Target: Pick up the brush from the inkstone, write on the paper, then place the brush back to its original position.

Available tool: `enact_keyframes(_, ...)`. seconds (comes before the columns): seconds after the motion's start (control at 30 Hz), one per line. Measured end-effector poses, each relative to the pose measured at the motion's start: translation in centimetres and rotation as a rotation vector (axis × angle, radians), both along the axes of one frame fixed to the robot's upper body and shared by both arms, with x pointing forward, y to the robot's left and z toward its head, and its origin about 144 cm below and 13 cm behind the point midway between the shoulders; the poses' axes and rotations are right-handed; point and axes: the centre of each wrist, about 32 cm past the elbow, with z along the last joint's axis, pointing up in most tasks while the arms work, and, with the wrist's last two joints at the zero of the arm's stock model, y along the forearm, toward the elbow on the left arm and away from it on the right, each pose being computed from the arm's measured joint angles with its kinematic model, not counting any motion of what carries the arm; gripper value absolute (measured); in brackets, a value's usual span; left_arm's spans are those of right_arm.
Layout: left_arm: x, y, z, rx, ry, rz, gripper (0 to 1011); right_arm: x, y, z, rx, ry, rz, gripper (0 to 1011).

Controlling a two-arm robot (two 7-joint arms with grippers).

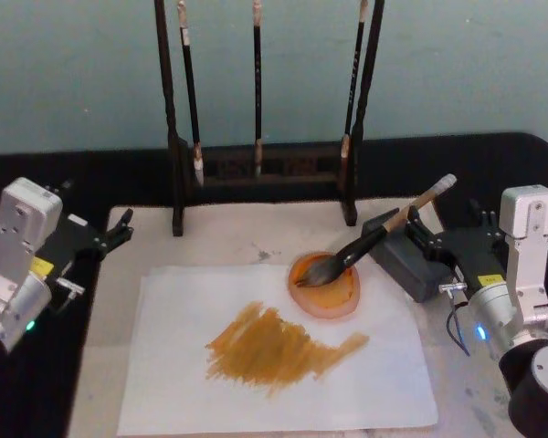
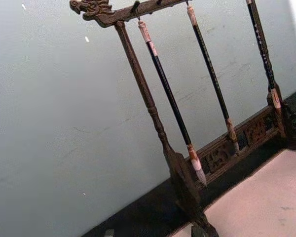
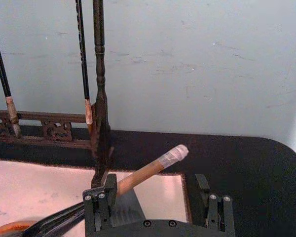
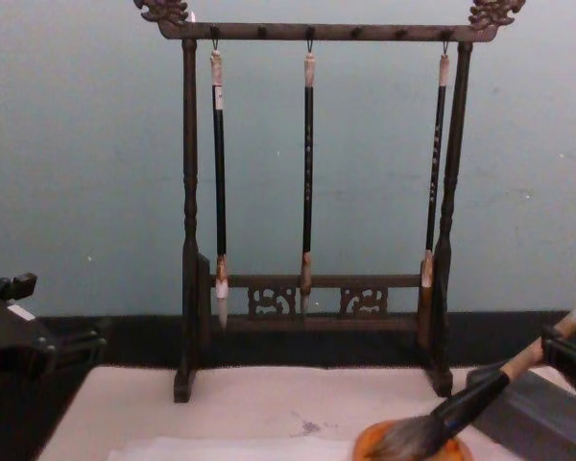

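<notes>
The brush (image 1: 374, 239) lies slanted with its tan handle propped on the dark grey inkstone (image 1: 409, 263) and its bushy head in an orange dish (image 1: 325, 285). The paper (image 1: 274, 383) lies flat in front, bearing a wide orange-brown smear (image 1: 274, 347). My right gripper (image 1: 431, 248) sits just right of the inkstone, open, its fingers apart and holding nothing. In the right wrist view the brush handle (image 3: 150, 170) runs past one finger (image 3: 99, 210) of the gripper (image 3: 158, 210). My left gripper (image 1: 121, 228) is parked open at the mat's left edge.
A dark wooden brush rack (image 1: 256, 173) with three thin hanging brushes stands at the back of the cream mat (image 1: 247, 233). Black cloth covers the table around the mat. The chest view shows the rack (image 4: 317, 298) and the brush (image 4: 480, 394) at the lower right.
</notes>
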Motion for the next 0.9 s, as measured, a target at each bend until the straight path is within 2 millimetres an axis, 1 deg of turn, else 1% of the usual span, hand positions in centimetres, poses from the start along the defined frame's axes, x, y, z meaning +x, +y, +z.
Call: enact_keyframes(0.9, 0.0, 0.0, 0.0, 0.0, 0.0, 0.0, 1010, 0.0, 0.0, 0.0, 0.0, 0.0, 0.0, 1000)
